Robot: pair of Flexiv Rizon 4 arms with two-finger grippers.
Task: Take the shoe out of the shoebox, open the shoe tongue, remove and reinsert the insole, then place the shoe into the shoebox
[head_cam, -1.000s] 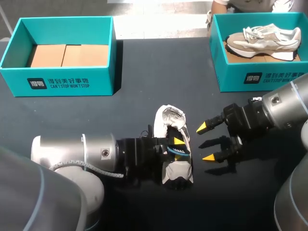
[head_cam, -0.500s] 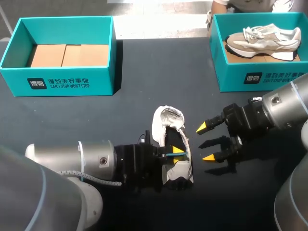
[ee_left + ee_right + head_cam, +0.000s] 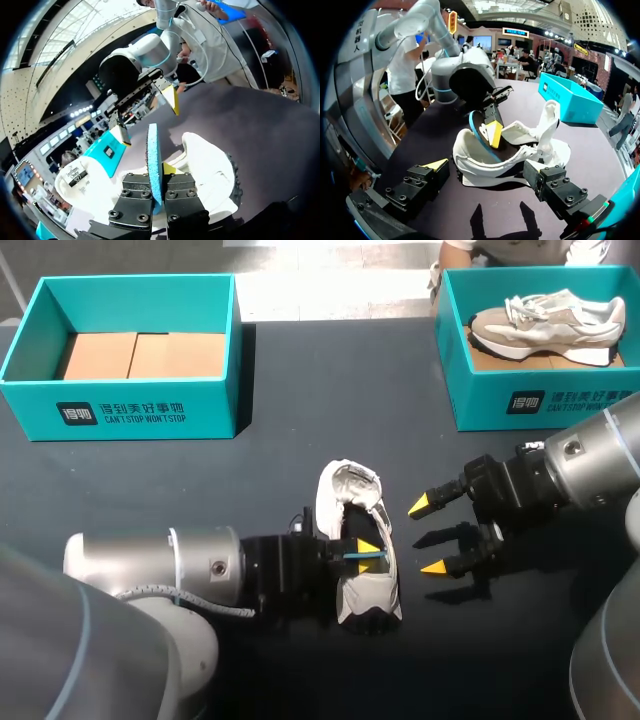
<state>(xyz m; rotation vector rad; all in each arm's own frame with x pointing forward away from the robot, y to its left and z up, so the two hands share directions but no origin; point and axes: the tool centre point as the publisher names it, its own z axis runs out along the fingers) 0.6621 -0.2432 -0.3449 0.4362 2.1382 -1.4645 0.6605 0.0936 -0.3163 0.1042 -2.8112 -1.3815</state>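
Tabletop [image 3: 300, 420], dark and matte, fills the head view; at its far left corner stands the left shoebox [image 3: 130, 410], teal and lidless, with only a brown cardboard liner [image 3: 140, 355] on its floor.

From the near left corner the left arm [image 3: 190, 575] lies low across the surface; its left gripper [image 3: 368, 553] sits in the opening of the white shoe [image 3: 365, 600], which rests on the table near the middle, closer to the near edge than the far one. The left wrist view shows the fingers pinched on the blue insole [image 3: 153, 160], which stands on edge between them and rises out of the shoe; the right wrist view shows the same blue strip arching up beside one yellow tip.

Just to the right of the shoe, apart from it, hangs the right gripper [image 3: 428, 536], its fingers spread wide with nothing between them; the right arm comes in from the table's right edge. At the far right corner stands the right shoebox [image 3: 500, 400], also teal, with a beige shoe [image 3: 545, 325] lying inside it on its side.

Much is hidden: from above only a sliver of the insole shows; a white flap rises at the white shoe's far end, and whether it is tongue or collar is hard to tell; the right shoebox is cut off at its right side.
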